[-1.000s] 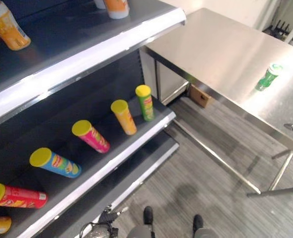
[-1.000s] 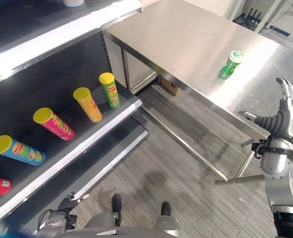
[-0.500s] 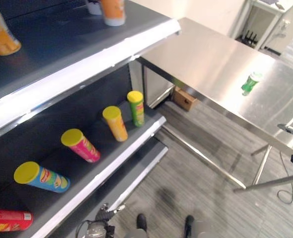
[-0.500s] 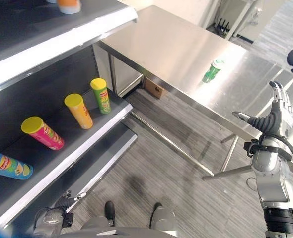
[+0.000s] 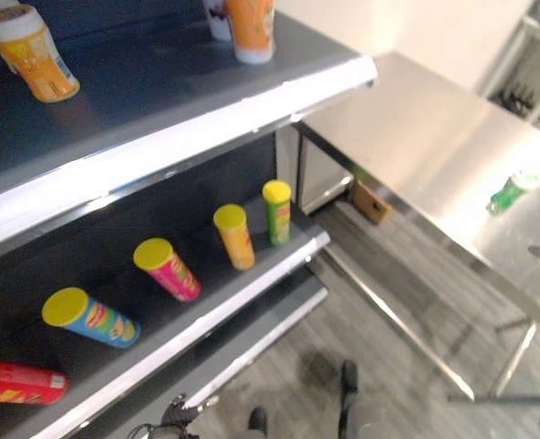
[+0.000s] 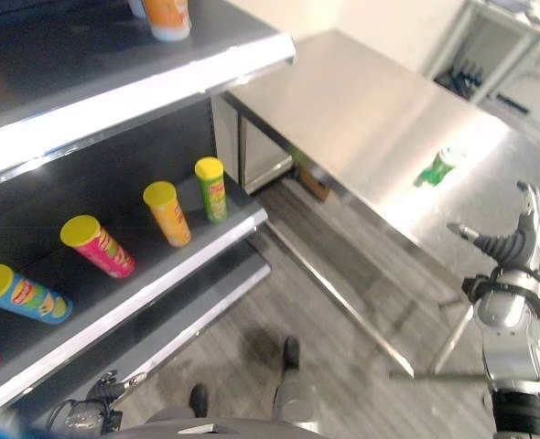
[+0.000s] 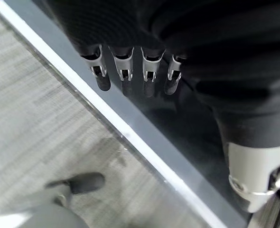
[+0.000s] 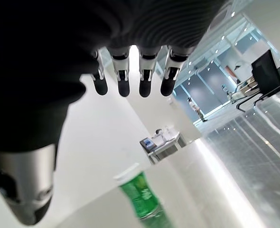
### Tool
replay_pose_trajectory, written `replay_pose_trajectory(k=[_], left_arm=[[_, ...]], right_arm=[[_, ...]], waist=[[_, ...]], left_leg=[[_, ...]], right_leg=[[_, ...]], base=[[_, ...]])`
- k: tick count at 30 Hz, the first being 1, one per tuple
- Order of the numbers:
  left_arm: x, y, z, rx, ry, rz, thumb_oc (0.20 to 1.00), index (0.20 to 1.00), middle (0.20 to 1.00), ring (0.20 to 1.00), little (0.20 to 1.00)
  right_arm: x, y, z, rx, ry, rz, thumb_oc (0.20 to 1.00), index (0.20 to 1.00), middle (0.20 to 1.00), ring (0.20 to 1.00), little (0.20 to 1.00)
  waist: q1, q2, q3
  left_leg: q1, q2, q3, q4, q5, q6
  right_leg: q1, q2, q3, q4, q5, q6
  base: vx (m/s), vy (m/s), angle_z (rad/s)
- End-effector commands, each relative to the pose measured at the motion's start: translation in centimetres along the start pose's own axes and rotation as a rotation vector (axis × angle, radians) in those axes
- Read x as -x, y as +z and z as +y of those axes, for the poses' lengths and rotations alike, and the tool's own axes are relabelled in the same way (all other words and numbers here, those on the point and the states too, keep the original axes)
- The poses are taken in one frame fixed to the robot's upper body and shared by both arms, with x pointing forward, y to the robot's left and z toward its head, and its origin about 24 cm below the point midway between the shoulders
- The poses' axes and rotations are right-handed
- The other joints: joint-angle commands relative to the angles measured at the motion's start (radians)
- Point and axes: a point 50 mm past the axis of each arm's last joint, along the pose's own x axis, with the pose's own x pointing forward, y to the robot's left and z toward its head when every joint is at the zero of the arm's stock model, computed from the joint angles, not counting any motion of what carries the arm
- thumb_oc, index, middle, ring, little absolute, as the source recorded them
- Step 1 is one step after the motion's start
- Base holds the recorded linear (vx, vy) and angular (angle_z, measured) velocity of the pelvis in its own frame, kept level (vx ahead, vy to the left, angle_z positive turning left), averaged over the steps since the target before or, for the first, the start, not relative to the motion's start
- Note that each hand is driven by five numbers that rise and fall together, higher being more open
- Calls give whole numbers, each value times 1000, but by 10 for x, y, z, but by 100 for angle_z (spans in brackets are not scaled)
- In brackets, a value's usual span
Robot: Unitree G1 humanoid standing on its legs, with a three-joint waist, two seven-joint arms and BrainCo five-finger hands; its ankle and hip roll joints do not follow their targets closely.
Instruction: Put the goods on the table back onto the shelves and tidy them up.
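The green bottle (image 6: 437, 166) stands upright on the steel table (image 6: 361, 101), well apart from the shelves (image 6: 142, 82). It looks light, rigid and smooth-sided, likely to slip or tip, so a wrap around its mid-body suits best. The right robot hand (image 6: 526, 240) hovers near it with fingers straight, holding nothing; the left robot hand (image 7: 130, 71) hangs open. Since the earlier frame the camera has swung, while the bottle stays put

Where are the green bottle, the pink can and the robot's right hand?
green bottle (image 6: 437, 168): right eye view, its body.
pink can (image 6: 101, 247): right eye view, its side.
right hand (image 6: 517, 245): right eye view, its palm.
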Motion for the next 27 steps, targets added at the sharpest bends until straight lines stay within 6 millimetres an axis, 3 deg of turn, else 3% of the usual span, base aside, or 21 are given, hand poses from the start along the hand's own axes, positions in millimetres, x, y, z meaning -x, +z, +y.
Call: replay_pose_trajectory(k=[1,2,11,18,25,27], left_arm=[[-7,25,26,-54,66,-76,1000,1000,1000,1000,1000],[-6,24,24,-66,60,-74,1000,1000,1000,1000,1000],[-5,16,18,-64,37,-56,1000,1000,1000,1000,1000],[-3,4,19,-56,17,-15,1000,1000,1000,1000,1000],[-2,3,21,-45,13,-12,1000,1000,1000,1000,1000],[-3,7,17,-49,-2,-25,1000,1000,1000,1000,1000]], right_arm=[[-26,23,-37,3,-134,-109,1000,1000,1000,1000,1000],[-26,23,-48,17,-158,-114,1000,1000,1000,1000,1000],[-33,11,-67,7,-193,-62,1000,1000,1000,1000,1000],[-47,6,-48,-235,-77,12,1000,1000,1000,1000,1000],[-53,-1,-40,-249,-29,58,1000,1000,1000,1000,1000],[-55,-5,-42,-218,-26,79,1000,1000,1000,1000,1000]], waist=[[-11,-45,-4],[-19,-33,-26],[-24,8,-54],[-10,34,-52],[-2,50,-44],[-5,56,-33]], left_leg=[[-5,-36,32,44,-80,17],[-5,5,24,37,-73,-3],[-10,84,11,20,-34,-60],[-25,116,-5,20,1,-93],[-48,133,-17,18,35,-118],[-75,136,2,33,57,-127]], right_leg=[[-32,-62,9,122,-95,75],[-12,-38,-16,110,-127,57],[38,25,-65,88,-201,9],[71,65,-86,68,-240,-24],[85,82,-111,48,-255,-40],[101,76,-145,35,-263,-45]], base=[[153,-291,20],[109,-194,33],[74,-173,18],[25,-122,14],[2,-84,13],[-29,-53,30]])
